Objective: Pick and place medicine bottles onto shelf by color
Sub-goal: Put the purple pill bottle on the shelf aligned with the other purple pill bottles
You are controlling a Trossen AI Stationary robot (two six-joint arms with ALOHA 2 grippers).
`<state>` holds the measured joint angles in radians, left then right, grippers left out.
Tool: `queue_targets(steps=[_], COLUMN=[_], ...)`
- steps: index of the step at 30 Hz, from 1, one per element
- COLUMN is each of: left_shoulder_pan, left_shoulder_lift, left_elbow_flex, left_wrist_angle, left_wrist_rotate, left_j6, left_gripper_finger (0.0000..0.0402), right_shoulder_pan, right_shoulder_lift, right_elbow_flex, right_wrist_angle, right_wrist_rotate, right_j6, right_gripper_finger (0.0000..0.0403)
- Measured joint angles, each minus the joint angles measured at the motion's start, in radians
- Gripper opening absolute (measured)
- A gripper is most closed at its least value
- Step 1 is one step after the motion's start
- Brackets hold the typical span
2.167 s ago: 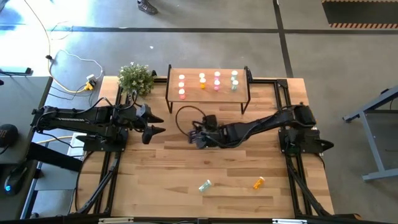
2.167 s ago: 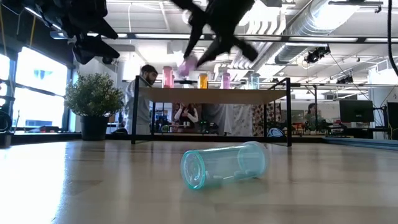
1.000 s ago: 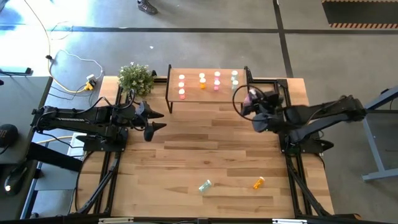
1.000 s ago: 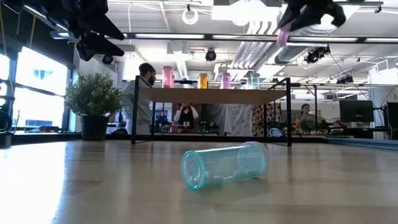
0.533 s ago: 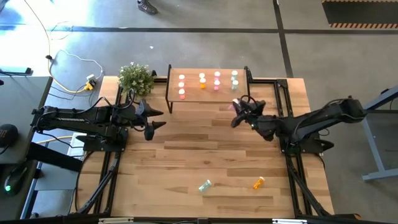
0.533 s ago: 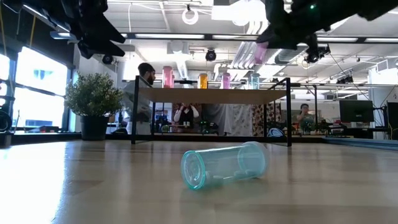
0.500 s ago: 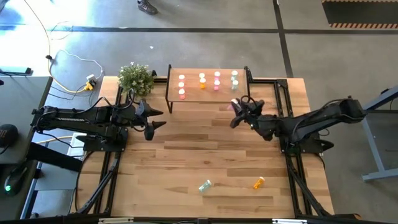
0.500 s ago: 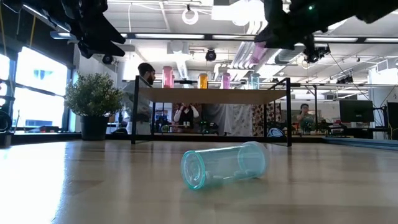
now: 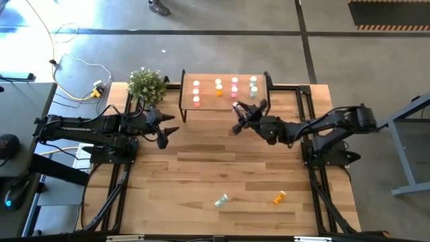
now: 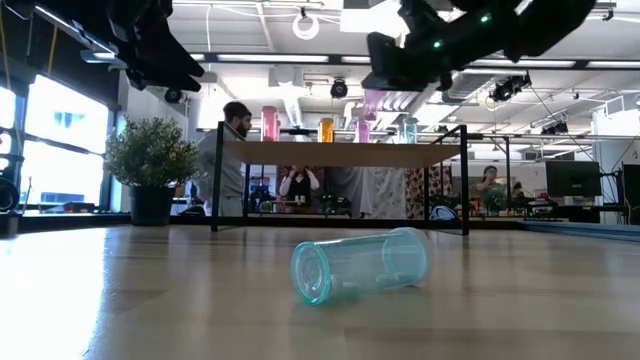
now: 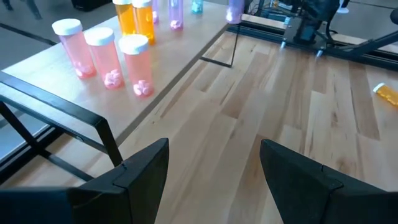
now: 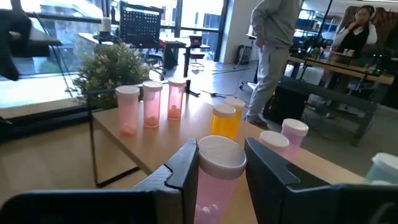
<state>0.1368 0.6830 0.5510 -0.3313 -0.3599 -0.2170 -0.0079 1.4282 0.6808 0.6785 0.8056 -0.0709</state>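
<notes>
One translucent pink bottle, white-capped, upright, clamped in the right gripper; left gripper fingers apart.

Right gripper, mine: moved from mid-table, out toward the right end of the shelf, and back to just before the shelf's front edge. Pink medicine bottle: carried along between my fingers, now raised near shelf height, close to the pink bottles standing there.

Low light-wood shelf on black legs holds upright translucent bottles; green one and orange one (both toppled) lie on the table.
</notes>
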Motion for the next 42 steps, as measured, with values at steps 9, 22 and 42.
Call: queue_targets(steps=[9,22,42], left_shoulder_pan=[0.000,0.000,0.000], left_shoulder_lift=[0.000,0.000,0.000], left_elbow_flex=[0.000,0.000,0.000], left_wrist_angle=[0.000,0.000,0.000], left_wrist_rotate=[-0.008,-0.047,-0.049], left_j6=[0.019,0.020,0.019], left_gripper_finger=[0.0241,0.0241,0.0241], right_shoulder_pan=[-0.079,-0.156,-0.162], right_shoulder_lift=[0.084,0.105,0.104], right_elbow_flex=[0.057,0.057,0.058], right_wrist_angle=[-0.001,-0.033,-0.066], right_wrist_rotate=[-0.037,-0.105,-0.083], right_j6=[-0.031,0.009,0.029], right_gripper_finger=[0.0095,0.0095,0.0138])
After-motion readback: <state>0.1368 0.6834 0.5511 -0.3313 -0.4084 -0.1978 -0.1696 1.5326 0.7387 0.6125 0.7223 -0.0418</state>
